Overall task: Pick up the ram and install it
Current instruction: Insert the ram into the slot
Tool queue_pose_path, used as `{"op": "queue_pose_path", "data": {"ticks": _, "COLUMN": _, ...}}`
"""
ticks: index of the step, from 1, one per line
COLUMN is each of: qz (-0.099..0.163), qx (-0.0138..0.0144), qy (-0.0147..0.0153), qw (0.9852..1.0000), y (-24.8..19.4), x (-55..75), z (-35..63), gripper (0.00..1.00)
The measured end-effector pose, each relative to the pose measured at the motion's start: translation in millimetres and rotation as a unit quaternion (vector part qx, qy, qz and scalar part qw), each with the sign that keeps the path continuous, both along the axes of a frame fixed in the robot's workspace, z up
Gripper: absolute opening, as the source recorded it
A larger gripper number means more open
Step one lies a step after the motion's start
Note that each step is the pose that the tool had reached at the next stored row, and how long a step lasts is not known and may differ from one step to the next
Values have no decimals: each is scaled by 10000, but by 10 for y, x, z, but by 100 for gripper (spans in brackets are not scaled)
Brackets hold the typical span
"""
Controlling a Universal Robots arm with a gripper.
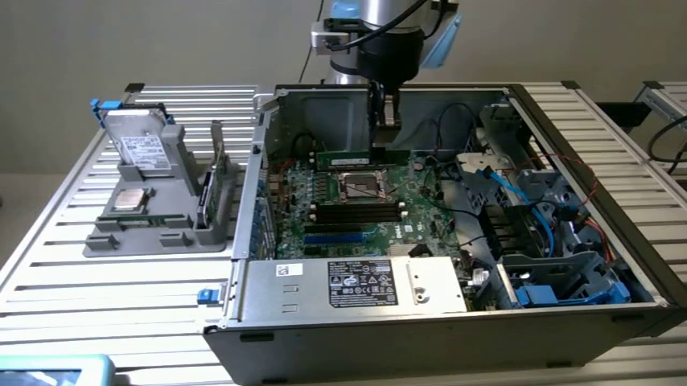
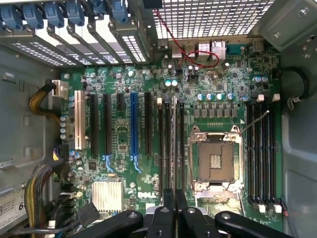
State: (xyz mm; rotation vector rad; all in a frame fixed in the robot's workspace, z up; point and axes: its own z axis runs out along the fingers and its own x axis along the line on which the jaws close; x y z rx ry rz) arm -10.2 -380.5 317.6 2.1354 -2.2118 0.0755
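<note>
Misalignment is the main risk: the gripper point(image 1: 381, 149), clenched on the ram point(image 1: 343, 158), holds it on edge over the far end of the motherboard point(image 1: 292, 221) inside the computer case point(image 1: 429, 346); a slight tilt off the slot point(image 2: 162, 144) could jam or crack it.

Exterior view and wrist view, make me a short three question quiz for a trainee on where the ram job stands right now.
1. True or false: the gripper is shut on the ram.
2. Where is the ram? A) in a drawer B) inside the computer case, beside the CPU socket C) in a person's hand.
3. Fill in: the silver hard drive stands at the exterior view's ____.
Key: 1 true; 2 B; 3 left.
</note>
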Motion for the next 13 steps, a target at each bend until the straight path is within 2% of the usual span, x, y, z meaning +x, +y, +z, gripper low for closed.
{"op": "queue_pose_path", "data": {"ticks": 2, "qz": 0, "qx": -8, "qy": 11, "qw": 10000, "y": 0, "x": 7, "z": -18, "gripper": 13}}
{"op": "queue_pose_path", "data": {"ticks": 5, "qz": 0, "qx": -23, "qy": 54, "qw": 10000, "y": -2, "x": 13, "z": -35, "gripper": 13}}
{"op": "queue_pose_path", "data": {"ticks": 10, "qz": 0, "qx": -59, "qy": 58, "qw": 10000, "y": -6, "x": 17, "z": -59, "gripper": 13}}
{"op": "queue_pose_path", "data": {"ticks": 13, "qz": 0, "qx": -113, "qy": 58, "qw": 9999, "y": -8, "x": 21, "z": -73, "gripper": 13}}
